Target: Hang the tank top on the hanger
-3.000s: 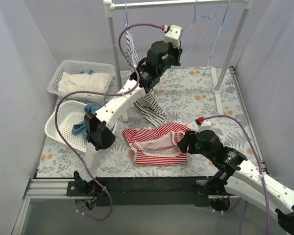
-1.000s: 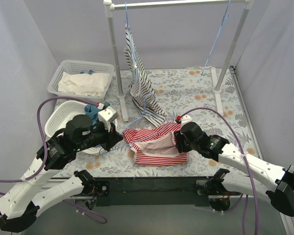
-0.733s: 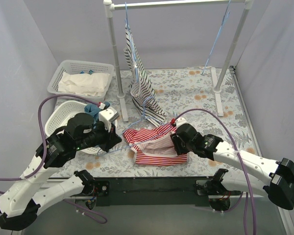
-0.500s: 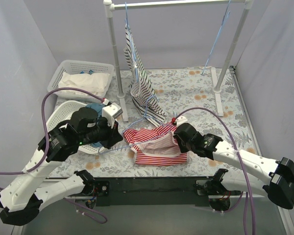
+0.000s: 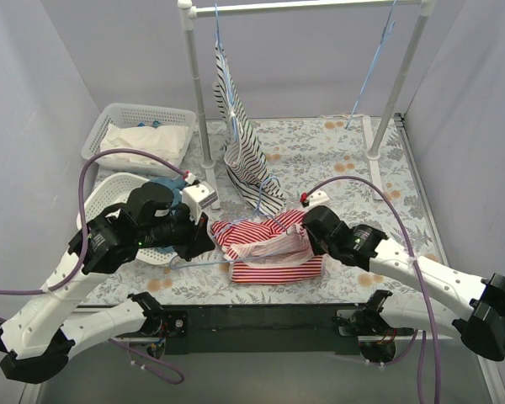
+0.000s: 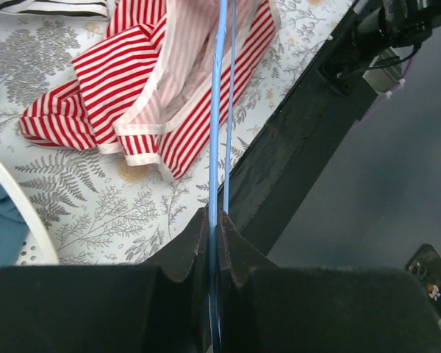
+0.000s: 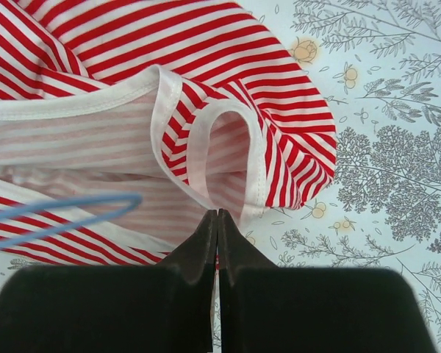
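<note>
The tank top lies bunched on the table near the front edge, between the two arms, with its pale inside and white-edged opening facing up. The right gripper has its jaws pressed together on a fold at the garment's right side, and a sliver of red fabric shows between the fingers. This hold appears intended to raise the edge and spread the opening so that wire can pass inside. The hanger is clamped between the closed jaws of the left gripper and held low and nearly level, pointing across the table. Its rounded end lies over the pale lining in the right wrist view. Whether it is inside the opening or only above it cannot be told. Count: one tank top and three hangers. These are the held one, a spare hanger bare on the rail, and a loaded hanger carrying the single black-and-white top. There are two baskets at the left. The square basket holds a white cloth, and the round basket holds a teal cloth.
</note>
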Motion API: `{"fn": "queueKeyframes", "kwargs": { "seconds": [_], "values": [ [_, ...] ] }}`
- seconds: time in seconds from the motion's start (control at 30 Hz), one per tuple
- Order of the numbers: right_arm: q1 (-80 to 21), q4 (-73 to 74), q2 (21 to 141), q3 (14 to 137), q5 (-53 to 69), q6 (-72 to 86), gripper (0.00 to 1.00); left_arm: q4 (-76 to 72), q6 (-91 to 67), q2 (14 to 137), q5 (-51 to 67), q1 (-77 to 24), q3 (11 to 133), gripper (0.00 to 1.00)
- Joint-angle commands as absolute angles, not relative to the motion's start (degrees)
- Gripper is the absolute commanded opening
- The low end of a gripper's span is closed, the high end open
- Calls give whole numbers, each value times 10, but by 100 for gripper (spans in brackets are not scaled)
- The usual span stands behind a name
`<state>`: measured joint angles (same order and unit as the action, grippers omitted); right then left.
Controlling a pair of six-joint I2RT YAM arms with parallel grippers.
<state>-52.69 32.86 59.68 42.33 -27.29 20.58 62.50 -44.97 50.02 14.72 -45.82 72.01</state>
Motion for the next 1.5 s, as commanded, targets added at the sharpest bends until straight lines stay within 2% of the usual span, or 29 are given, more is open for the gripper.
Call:
{"fn": "queueKeyframes", "kwargs": {
  "seconds": [0.0,0.2,0.43,0.8,1.03,1.27,1.47],
  "values": [
    [-529,335,567,467,-304,223,1,621,-444,507,197,-465,729,0],
    [-529,342,534,497,-286,223,1,588,-438,526,176,-472,701,0],
    [-529,352,519,509,-264,221,1,466,-421,517,151,-472,647,0],
    [-528,376,530,479,-317,228,1,545,-431,507,187,-472,709,0],
    [-529,376,534,478,-345,233,1,581,-429,497,148,-472,735,0],
    [-529,388,519,493,-345,242,1,561,-414,507,127,-472,695,0],
    [-529,395,509,507,-346,238,1,512,-395,514,155,-472,666,0]
  ]
}}
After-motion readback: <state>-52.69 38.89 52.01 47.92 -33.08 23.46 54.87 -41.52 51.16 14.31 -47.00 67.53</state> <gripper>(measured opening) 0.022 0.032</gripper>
